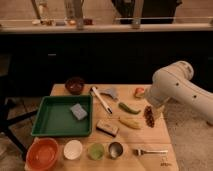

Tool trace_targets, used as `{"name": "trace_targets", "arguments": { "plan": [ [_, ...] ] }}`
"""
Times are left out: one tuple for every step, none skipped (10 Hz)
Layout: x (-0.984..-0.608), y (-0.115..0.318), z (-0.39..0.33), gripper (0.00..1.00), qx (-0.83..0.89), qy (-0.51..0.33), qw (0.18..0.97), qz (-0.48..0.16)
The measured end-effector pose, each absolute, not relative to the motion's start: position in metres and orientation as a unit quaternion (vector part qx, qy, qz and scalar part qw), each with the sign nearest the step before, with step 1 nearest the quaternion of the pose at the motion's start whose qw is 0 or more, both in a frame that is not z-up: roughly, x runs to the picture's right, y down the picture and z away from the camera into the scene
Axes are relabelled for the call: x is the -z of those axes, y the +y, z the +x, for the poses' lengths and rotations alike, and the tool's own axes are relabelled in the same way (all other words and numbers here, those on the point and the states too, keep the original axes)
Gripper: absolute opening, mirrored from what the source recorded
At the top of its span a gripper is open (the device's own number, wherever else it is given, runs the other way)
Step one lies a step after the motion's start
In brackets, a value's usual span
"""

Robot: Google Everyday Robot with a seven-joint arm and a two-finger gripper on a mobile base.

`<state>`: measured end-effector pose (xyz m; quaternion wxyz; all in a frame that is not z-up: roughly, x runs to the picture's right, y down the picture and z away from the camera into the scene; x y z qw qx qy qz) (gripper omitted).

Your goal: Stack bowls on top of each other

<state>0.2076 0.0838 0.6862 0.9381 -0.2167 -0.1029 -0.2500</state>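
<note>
A small dark maroon-brown bowl (75, 85) stands upright at the far left corner of the wooden table (150, 137). A wide, shallow orange-red bowl (42, 153) sits at the near left corner, far from the first bowl. The white arm (175, 87) reaches in from the right. My gripper (156, 111) hangs at its lower end over the table's right edge, next to a dark bunch of grapes (149, 116). It is far from both bowls and holds nothing that I can see.
A green tray (55, 122) with a grey sponge (78, 111) lies between the bowls. A white bowl (73, 149), green cup (95, 150), metal cup (115, 149) and fork (150, 151) line the front edge. A white utensil (101, 100) and green pepper (128, 108) lie mid-table, and a red fruit near the far right corner.
</note>
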Motion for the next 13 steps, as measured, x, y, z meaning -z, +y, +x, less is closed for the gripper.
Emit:
{"name": "trace_targets", "arguments": {
  "plan": [
    [-0.686,0.083,0.206,0.80,0.251,-0.104,0.938,-0.217],
    [-0.687,0.083,0.205,0.80,0.251,-0.104,0.938,-0.217],
    [-0.686,0.084,0.206,0.80,0.251,-0.104,0.938,-0.217],
    [-0.687,0.084,0.205,0.80,0.251,-0.105,0.938,-0.217],
    [-0.691,0.083,0.204,0.80,0.258,-0.102,0.936,-0.215],
    [-0.699,0.077,0.191,0.80,0.266,-0.107,0.934,-0.211],
    [-0.707,0.070,0.184,0.80,0.274,-0.109,0.933,-0.207],
    [-0.723,0.058,0.165,0.80,0.297,-0.115,0.926,-0.203],
    [-0.731,0.052,0.151,0.80,0.312,-0.121,0.921,-0.202],
    [-0.741,0.044,0.132,0.80,0.336,-0.129,0.912,-0.197],
    [-0.749,0.039,0.118,0.80,0.365,-0.138,0.901,-0.190],
    [-0.760,0.031,0.102,0.80,0.401,-0.148,0.885,-0.183],
    [-0.767,0.027,0.090,0.80,0.421,-0.155,0.876,-0.179]
  ]
}}
